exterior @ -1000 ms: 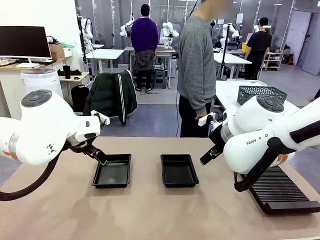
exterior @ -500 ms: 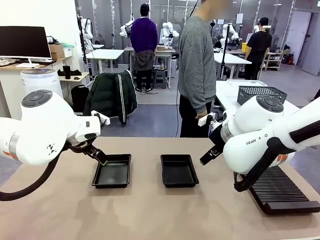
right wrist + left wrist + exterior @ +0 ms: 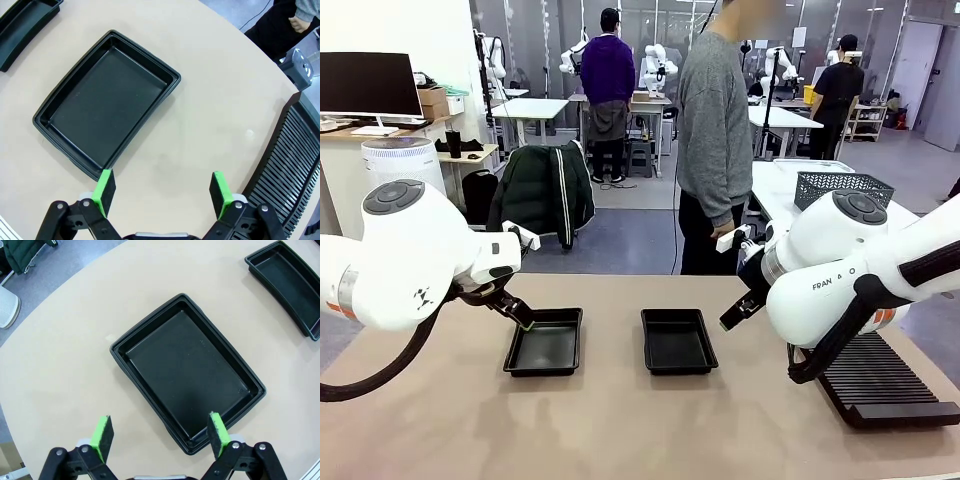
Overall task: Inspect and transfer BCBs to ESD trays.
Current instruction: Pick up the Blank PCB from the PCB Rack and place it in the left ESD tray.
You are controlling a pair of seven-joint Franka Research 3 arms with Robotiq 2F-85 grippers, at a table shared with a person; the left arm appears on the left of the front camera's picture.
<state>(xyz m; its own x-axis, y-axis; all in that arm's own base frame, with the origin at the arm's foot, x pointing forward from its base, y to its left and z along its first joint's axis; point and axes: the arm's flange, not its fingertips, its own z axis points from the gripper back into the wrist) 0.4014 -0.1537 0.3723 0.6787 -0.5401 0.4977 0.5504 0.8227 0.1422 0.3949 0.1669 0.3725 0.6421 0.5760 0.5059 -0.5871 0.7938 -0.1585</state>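
Two black ESD trays lie side by side on the beige table: the left tray [image 3: 545,341] and the right tray [image 3: 677,340], both empty. In the left wrist view the left tray [image 3: 187,370] sits just beyond my open left gripper [image 3: 160,432], which hovers over its near rim. The right tray [image 3: 105,102] lies ahead and to the left of my open right gripper [image 3: 162,192], which hangs above bare table. From the front, the left gripper [image 3: 523,318] hangs at the left tray's far-left corner and the right gripper [image 3: 738,312] is right of the right tray. BCBs are out of view.
A long black ribbed rack [image 3: 880,380] lies at the table's right side, also at the right edge [image 3: 290,160] of the right wrist view. A person [image 3: 715,130] stands at the far side of the table. A grey mesh basket [image 3: 842,187] sits on a table behind.
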